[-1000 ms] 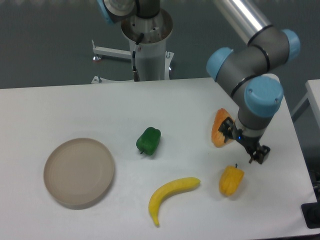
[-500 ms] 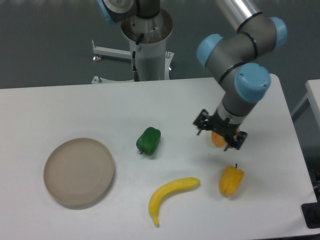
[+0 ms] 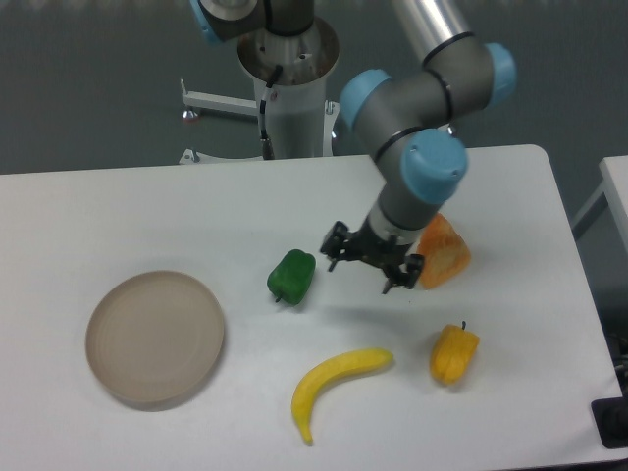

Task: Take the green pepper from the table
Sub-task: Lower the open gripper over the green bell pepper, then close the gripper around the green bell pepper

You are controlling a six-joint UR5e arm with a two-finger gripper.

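The end effector (image 3: 366, 265) hangs just right of frame centre, fingers spread apart and holding nothing. The green pepper (image 3: 291, 276) lies on the white worktop (image 3: 118, 211), a little left of the end effector and clear of it. Lower right sit a banana (image 3: 336, 381) and a yellow pepper (image 3: 453, 354).

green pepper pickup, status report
Gripper open, empty, right of the green pepper. Pepper on the table, untouched. Nothing between them.

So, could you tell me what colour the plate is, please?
Beige, plain; the plate shows clearly in the fixed camera view.
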